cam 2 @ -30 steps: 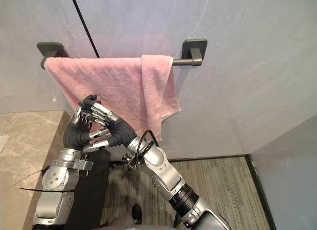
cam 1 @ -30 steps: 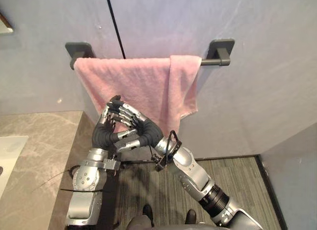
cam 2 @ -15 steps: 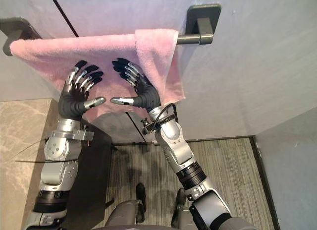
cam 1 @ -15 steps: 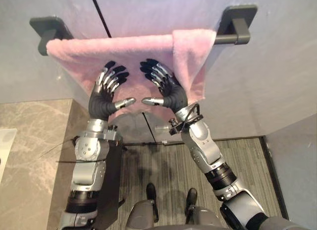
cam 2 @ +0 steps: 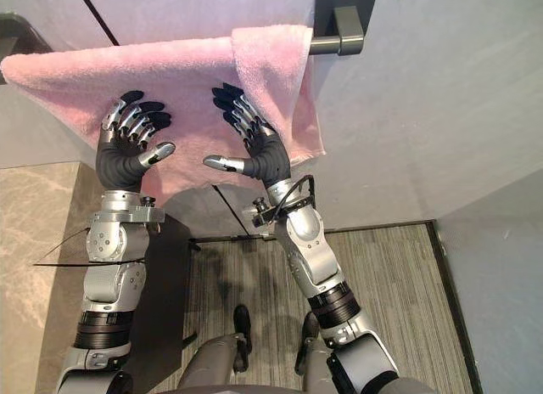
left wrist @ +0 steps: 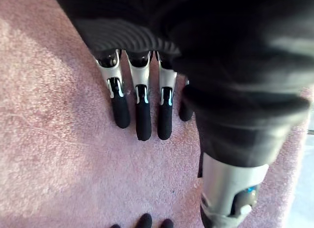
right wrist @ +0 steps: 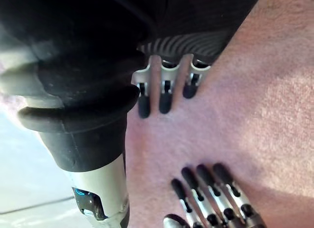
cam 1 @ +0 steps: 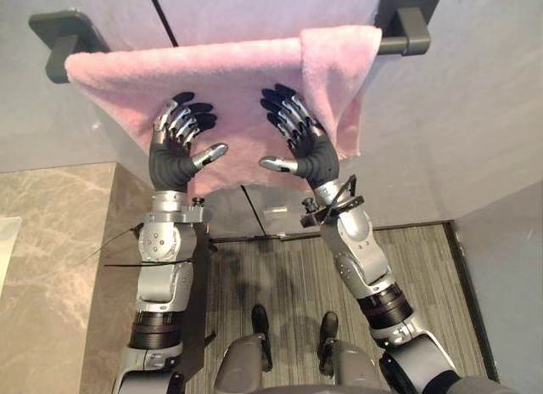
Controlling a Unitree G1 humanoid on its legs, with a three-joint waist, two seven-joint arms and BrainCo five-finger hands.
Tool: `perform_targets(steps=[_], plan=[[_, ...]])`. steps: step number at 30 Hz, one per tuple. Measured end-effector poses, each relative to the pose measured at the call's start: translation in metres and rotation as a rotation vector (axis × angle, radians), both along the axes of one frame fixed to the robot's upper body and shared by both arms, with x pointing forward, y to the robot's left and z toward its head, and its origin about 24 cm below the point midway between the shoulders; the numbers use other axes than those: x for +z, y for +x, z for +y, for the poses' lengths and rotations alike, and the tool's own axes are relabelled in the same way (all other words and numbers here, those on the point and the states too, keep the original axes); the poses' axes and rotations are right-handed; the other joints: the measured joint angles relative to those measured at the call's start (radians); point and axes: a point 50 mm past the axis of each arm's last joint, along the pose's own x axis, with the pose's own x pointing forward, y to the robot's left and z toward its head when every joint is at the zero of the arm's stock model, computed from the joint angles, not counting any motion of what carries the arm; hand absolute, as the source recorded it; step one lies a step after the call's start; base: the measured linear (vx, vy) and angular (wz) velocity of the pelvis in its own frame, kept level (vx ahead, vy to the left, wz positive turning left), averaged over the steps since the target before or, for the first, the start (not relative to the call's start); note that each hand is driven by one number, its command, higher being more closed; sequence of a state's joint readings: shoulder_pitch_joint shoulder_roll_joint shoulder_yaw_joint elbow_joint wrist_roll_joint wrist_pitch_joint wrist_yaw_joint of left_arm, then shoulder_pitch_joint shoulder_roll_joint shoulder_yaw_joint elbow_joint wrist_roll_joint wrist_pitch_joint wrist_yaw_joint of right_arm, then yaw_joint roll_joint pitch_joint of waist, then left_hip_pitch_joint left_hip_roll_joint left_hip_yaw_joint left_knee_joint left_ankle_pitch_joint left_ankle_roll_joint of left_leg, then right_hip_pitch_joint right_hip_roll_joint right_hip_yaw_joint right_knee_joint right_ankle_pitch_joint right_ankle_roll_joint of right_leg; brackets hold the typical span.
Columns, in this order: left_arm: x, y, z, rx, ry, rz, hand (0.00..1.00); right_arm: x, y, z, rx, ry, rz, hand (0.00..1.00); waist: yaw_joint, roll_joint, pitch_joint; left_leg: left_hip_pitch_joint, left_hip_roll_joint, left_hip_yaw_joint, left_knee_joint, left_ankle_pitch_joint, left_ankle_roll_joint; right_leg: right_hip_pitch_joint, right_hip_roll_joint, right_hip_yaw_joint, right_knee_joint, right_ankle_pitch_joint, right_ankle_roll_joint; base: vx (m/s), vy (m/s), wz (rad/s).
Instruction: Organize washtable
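On my far left is the bench [cam 1: 51,258], a flat slab of polished beige stone with pale veining and a straight edge. Above it a dark, blocky bracket [cam 1: 59,42] is fixed to the smooth grey wall [cam 1: 475,139] and carries one end of the rail. The towel [cam 1: 237,80] is pink, thick and fuzzy. It is draped over that rail and hangs flat against the wall as a broad sheet with a slanting lower edge. My left hand [cam 1: 174,160] is raised in front of the towel's left half, palm towards the cloth. Its silver, dark-tipped fingers are straight and fanned upwards, and its thumb points inwards. In its wrist view those fingers [left wrist: 142,115] lie straight along the looped pile. I cannot tell whether they press on the cloth or just sit beside it. The right hand [cam 1: 316,160] mirrors it a little further along. It is spread wide too, with its thumb pointing back at the left one and a strip of bare towel between the two hands. Its wrist view shows its fingers [right wrist: 165,98] extended over the same nap, with nothing pinched or gathered. Just right of this hand the towel is doubled into a narrower flap [cam 1: 339,80] that ends higher than the rest, with a pointed corner. Past it a short stretch of the dark rail [cam 1: 386,46] runs bare into a second bracket [cam 1: 407,16]. Below is the floor [cam 1: 288,275], in grey-brown striped planks.
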State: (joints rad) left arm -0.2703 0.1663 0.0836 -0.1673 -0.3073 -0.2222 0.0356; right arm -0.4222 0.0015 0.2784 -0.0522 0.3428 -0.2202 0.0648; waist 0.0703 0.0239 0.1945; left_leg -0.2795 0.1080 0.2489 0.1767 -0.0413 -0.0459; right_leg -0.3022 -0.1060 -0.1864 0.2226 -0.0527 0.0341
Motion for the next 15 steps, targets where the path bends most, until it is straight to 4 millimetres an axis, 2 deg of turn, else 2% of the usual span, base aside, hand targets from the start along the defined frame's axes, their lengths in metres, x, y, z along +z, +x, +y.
perform_targets(steps=[9,11,14,15], plan=[[-0.009,-0.005,-0.005,0.015,-0.041,0.024,0.00,-0.016,-0.009,-0.017,-0.054,0.031,0.050,0.00,-0.004,0.000,0.000,-0.013,0.014,0.005,0.056,-0.032,0.008,0.009,0.003,-0.001,0.004,0.000,0.000,0.00,0.004,-0.01],[-0.020,-0.010,-0.006,0.029,-0.052,0.059,0.00,-0.029,-0.012,-0.022,-0.072,0.030,0.097,0.00,-0.006,0.000,-0.001,-0.012,0.018,0.006,0.077,-0.046,0.008,0.020,0.004,-0.002,0.002,0.000,0.000,0.01,0.017,-0.04],[-0.047,-0.019,-0.004,0.058,-0.062,0.174,0.00,-0.053,-0.018,-0.036,-0.117,0.022,0.186,0.00,-0.006,0.000,-0.002,-0.011,0.026,0.011,0.111,-0.071,0.010,0.034,0.007,-0.002,0.001,-0.003,0.005,0.01,0.025,-0.06],[-0.063,-0.024,-0.002,0.078,-0.049,0.239,0.00,-0.064,-0.023,-0.041,-0.144,0.008,0.225,0.00,-0.006,-0.001,-0.004,-0.006,0.030,0.013,0.122,-0.082,0.010,0.044,0.008,-0.003,0.001,-0.004,0.005,0.03,0.023,-0.06]])
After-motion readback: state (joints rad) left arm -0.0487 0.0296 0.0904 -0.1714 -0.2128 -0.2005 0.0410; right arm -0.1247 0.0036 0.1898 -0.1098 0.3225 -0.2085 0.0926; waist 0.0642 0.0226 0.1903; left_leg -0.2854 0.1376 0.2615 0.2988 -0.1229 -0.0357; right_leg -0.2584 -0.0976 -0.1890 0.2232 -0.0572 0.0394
